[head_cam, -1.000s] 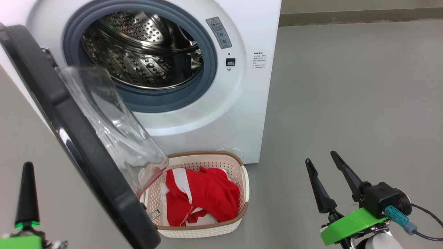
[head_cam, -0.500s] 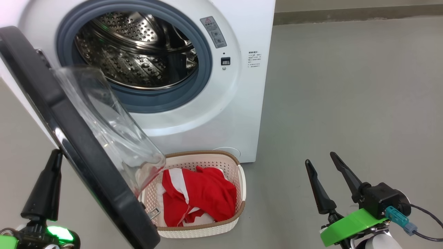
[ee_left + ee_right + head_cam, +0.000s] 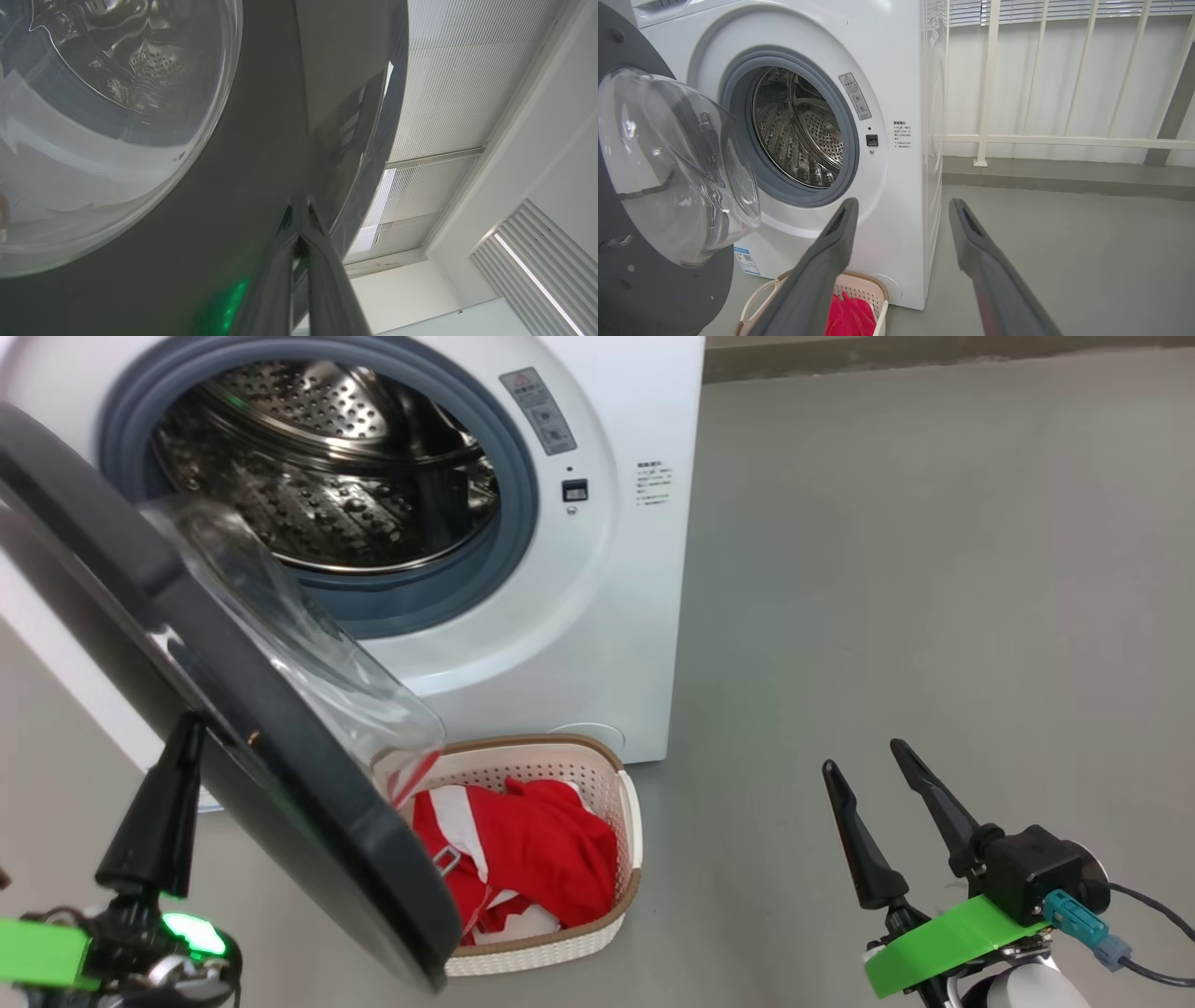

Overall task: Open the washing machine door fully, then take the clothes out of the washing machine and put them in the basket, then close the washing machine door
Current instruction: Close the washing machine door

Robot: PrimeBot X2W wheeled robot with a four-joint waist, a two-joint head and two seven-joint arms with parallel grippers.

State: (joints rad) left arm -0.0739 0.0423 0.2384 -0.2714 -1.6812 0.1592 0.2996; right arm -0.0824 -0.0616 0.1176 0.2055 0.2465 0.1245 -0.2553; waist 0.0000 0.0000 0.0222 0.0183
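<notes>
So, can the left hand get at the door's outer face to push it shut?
Probably yes: the left hand, closed, sits right at the black outer rim of the door, with nothing between them.

Smooth matte grey floor (image 3: 934,569), ending at the far side in a low, darker kerb (image 3: 934,359). In the right wrist view, white railing (image 3: 1064,140) standing above that kerb: one horizontal rail crossed by slim upright bars (image 3: 989,70). Pale white surface (image 3: 1031,93) just behind the bars, horizontal slats (image 3: 1041,5) along the top edge, dark slanted post (image 3: 1168,116) at far right. In the left wrist view, looking upward: ribbed pale ceiling panels (image 3: 458,70), plain white wall (image 3: 537,154), and a louvred panel (image 3: 551,242) at lower right beside a thin bright strip (image 3: 528,262).
</notes>
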